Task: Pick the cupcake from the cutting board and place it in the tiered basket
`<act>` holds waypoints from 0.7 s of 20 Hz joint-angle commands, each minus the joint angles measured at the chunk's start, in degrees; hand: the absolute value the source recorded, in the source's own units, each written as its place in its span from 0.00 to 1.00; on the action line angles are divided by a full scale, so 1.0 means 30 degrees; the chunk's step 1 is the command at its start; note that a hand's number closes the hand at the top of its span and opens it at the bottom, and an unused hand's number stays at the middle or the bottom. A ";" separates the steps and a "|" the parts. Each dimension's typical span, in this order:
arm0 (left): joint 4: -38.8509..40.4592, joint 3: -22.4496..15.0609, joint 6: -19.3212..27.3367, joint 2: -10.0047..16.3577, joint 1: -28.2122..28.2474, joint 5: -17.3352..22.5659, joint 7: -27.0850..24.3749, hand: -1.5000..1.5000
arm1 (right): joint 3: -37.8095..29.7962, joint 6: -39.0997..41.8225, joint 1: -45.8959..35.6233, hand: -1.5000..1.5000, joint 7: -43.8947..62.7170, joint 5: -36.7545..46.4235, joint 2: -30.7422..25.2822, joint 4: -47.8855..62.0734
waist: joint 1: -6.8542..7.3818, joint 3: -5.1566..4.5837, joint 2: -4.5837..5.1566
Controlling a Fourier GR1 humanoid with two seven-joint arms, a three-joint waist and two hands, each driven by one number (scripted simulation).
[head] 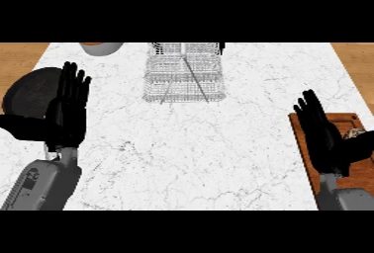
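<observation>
At 9 o'clock a dark round plate [22,91] lies on the white bench [190,148]. The left hand [66,116] rests above it with straight, spread fingers and holds nothing. At 11 o'clock a bowl [101,47] is cut off by the far edge. The wire basket [182,79] stands at 12 o'clock, well apart from both hands. At 3 o'clock the right hand [325,138] is over the cutting board [356,180], its fingers straight and close together, not closed on anything. The cupcake [355,133] sits on the board just beside this hand, at its thumb side, and is mostly hidden. I think the danger is here: if the fingers curl too early or too low, they may tip the cupcake or squash its soft top. On the way to 12 o'clock it could also catch the basket's wire rim.
</observation>
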 commanded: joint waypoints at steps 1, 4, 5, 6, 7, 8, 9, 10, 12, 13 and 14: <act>0.0032 -0.0612 -0.0403 -0.0150 -0.0082 -0.0800 -0.0308 0.50 | -0.1060 0.3274 -0.0446 0.00 -0.1259 -0.1187 -0.1281 0.1086 | -0.0247 -0.0114 0.0818; 0.0287 -0.2718 -0.2795 0.0792 0.1502 -0.1493 -0.0498 0.50 | -0.0468 0.7195 -0.1070 0.00 -0.1383 -0.1771 -0.3329 0.1765 | -0.0026 -0.0078 0.0893; 0.0849 -0.3500 -0.3483 0.1003 0.1394 -0.1886 -0.0418 0.50 | -0.0433 0.8269 -0.2075 0.00 -0.1042 -0.1924 -0.4050 0.2248 | 0.0099 -0.0067 0.1053; 0.1023 -0.3815 -0.4003 0.1646 0.1203 -0.2049 0.0274 0.50 | -0.0350 0.9622 -0.2500 0.00 -0.1039 -0.2178 -0.4766 0.2375 | 0.0175 -0.0043 0.1102; 0.1322 -0.4128 -0.4202 0.1040 0.1416 -0.1714 0.0272 0.50 | 0.0650 0.6928 -0.2292 0.00 -0.2540 0.3429 -0.6667 0.2229 | 0.0021 -0.0164 0.1224; 0.1361 -0.4771 -0.4610 0.0729 0.2032 -0.2010 -0.0303 0.50 | -0.0497 0.9405 -0.2089 0.00 -0.2882 0.0239 -0.5900 0.5229 | 0.0226 -0.0069 0.1161; 0.2131 -0.4908 -0.4826 0.0537 0.1985 -0.2198 -0.0766 0.50 | -0.0578 1.0935 -0.2120 0.00 -0.4003 -0.1424 -0.4698 0.6138 | 0.0153 -0.0056 0.1192; 0.2433 -0.4218 -0.5610 0.1004 0.1998 -0.1581 -0.0954 0.50 | -0.0739 1.1706 -0.2243 0.00 -0.5513 -0.1688 -0.4137 0.6865 | 0.0168 -0.0064 0.1132; 0.3017 -0.4628 -0.4939 0.0142 0.1632 -0.2419 -0.1344 0.50 | -0.1484 1.3186 -0.3309 0.00 -0.7710 -0.1238 -0.4763 0.8405 | 0.0037 -0.0080 0.1019; 0.2344 -0.4223 -0.5740 0.1364 0.1976 -0.2176 -0.1037 0.50 | -0.1749 1.3631 -0.2997 0.00 -0.9349 -0.0556 -0.5190 0.8958 | 0.0108 -0.0072 0.0969; 0.3118 -0.4354 -0.5636 0.0722 0.2032 -0.2284 -0.1369 0.50 | -0.1838 1.3631 -0.3912 0.00 -0.9690 0.0146 -0.5622 0.9351 | 0.0055 -0.0091 0.0964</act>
